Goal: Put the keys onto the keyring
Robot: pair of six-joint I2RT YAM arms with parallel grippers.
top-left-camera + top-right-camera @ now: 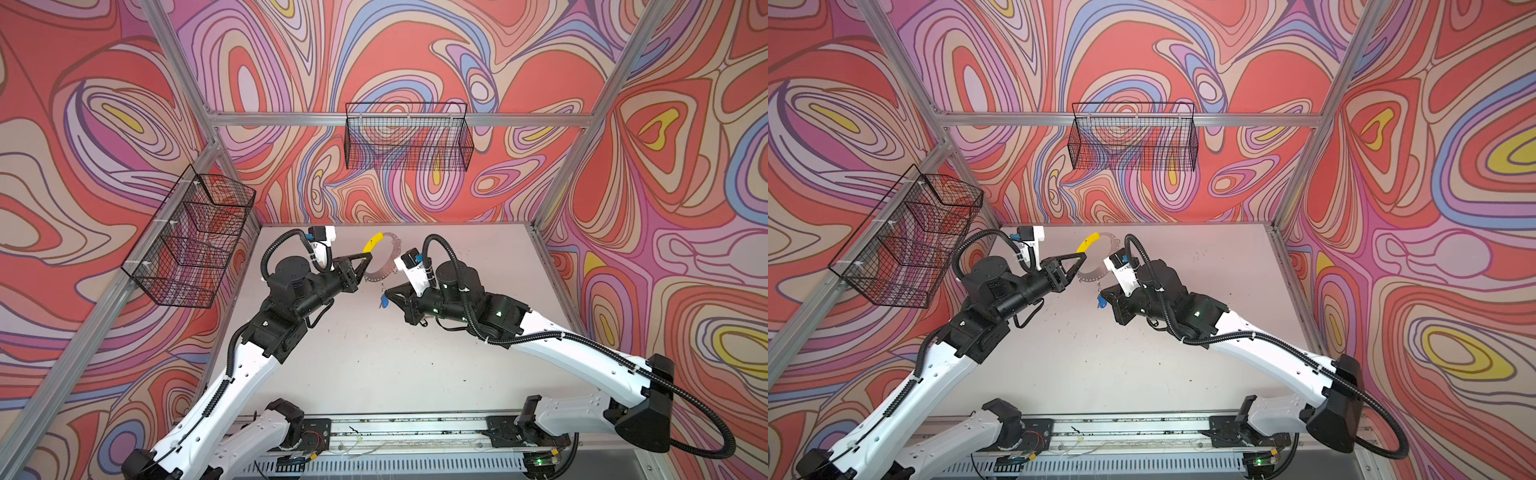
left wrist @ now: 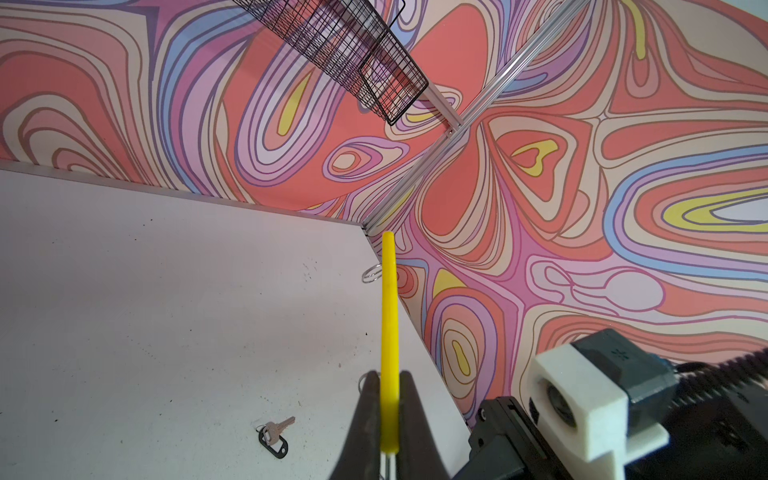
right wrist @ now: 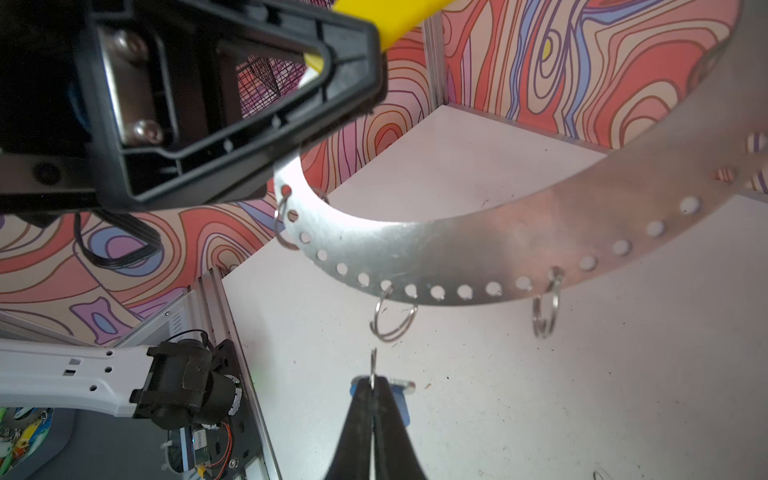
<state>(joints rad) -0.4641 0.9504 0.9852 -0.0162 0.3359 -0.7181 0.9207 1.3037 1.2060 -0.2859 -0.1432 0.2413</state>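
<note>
The keyring (image 1: 376, 277) is a flat grey perforated ring held on edge above the table. My left gripper (image 1: 368, 259) is shut on its yellow sleeve (image 2: 389, 311), which shows between the jaws in the left wrist view. My right gripper (image 3: 374, 382) is shut on the small split ring of the blue-tagged key (image 3: 401, 405). That split ring sticks out edge-on just below a wire loop (image 3: 392, 318) on the keyring's rim, apart from it. The black-tagged key (image 2: 274, 432) lies flat on the table and shows in the left wrist view.
Another wire loop (image 3: 546, 311) hangs from the keyring rim. The white table (image 1: 374, 353) is walled on three sides. Wire baskets hang on the back wall (image 1: 409, 137) and the left wall (image 1: 191, 237), well above the table.
</note>
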